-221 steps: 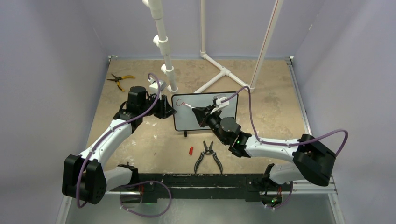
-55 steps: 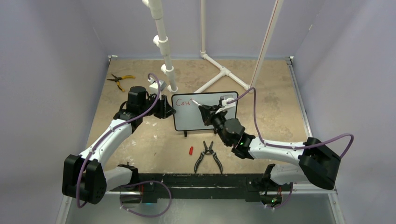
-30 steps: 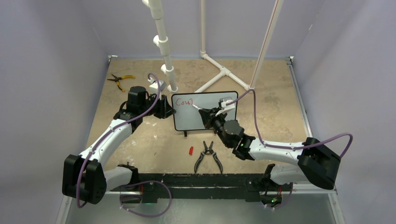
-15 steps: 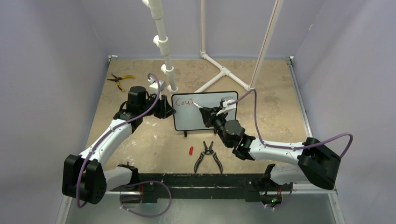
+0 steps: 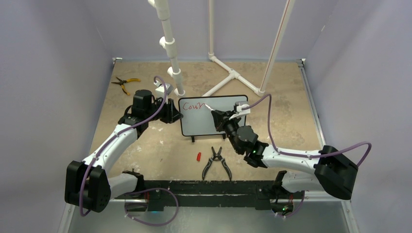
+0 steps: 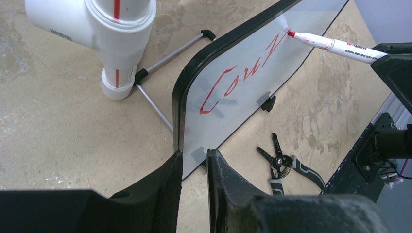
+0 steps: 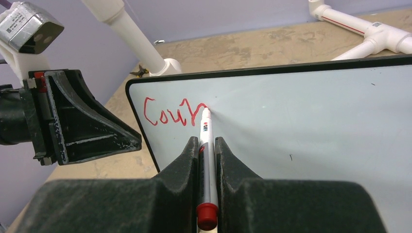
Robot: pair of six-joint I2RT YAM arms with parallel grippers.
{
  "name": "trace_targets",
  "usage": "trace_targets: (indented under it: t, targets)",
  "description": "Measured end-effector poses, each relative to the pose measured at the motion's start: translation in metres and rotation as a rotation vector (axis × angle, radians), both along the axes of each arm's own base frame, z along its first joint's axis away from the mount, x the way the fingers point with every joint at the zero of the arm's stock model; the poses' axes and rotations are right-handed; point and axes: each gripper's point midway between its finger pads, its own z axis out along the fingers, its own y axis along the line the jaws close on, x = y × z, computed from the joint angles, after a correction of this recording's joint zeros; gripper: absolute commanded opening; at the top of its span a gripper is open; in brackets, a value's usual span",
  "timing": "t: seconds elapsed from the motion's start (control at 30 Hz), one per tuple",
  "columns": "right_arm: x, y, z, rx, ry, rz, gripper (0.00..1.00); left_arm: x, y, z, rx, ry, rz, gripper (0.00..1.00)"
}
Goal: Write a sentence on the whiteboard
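The whiteboard (image 7: 316, 126), standing free beside the left pincer (image 6: 193, 160), could be tipped if the marker (image 7: 205, 160) gripped by the right pincer (image 7: 204, 143) is overpressed.

- Top external: high above the near edge of the table (image 5: 291, 111), looking down and taking in all of it.
- Left wrist: close, looking along the left edge of the whiteboard (image 6: 252, 92).
- Right wrist: close, facing the whiteboard front.
- All three views share the whiteboard.

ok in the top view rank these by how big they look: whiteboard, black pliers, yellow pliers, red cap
1. whiteboard
2. black pliers
3. yellow pliers, which look smaller but lie farther from the camera, so their true size is unsure
4. red cap
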Motion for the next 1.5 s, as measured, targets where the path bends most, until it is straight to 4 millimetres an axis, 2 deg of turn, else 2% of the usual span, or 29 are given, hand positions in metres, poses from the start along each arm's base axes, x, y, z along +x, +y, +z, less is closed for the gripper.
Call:
trace_targets:
  t: [0.27, 0.43, 0.63, 0.97, 1.33, 1.5]
  targets:
    - [-0.003, -0.002, -0.001, -0.005, -0.005, 0.009, 0.0, 0.0, 0.0, 0.0, 0.0, 0.0, 0.0, 0.24]
    - [-0.009, -0.011, 0.005, 0.014, -0.023, 0.011, 0.0, 0.0, 0.0, 0.0, 0.0, 0.0, 0.0, 0.24]
    - [-0.009, -0.013, 0.008, 0.023, -0.026, 0.009, 0.0, 0.0, 0.0, 0.0, 0.0, 0.0, 0.0, 0.24]
    - [-0.006, -0.007, -0.009, -0.012, -0.005, 0.01, 0.0, 0.0, 0.0, 0.0, 0.0, 0.0, 0.0, 0.24]
    - [-0.003, -0.007, -0.003, -0.005, -0.027, 0.013, 0.0, 0.0, 0.0, 0.0, 0.0, 0.0, 0.0, 0.24]
    - [-0.003, -0.001, -0.008, -0.022, -0.024, 0.04, 0.0, 0.0, 0.0, 0.0, 0.0, 0.0, 0.0, 0.24]
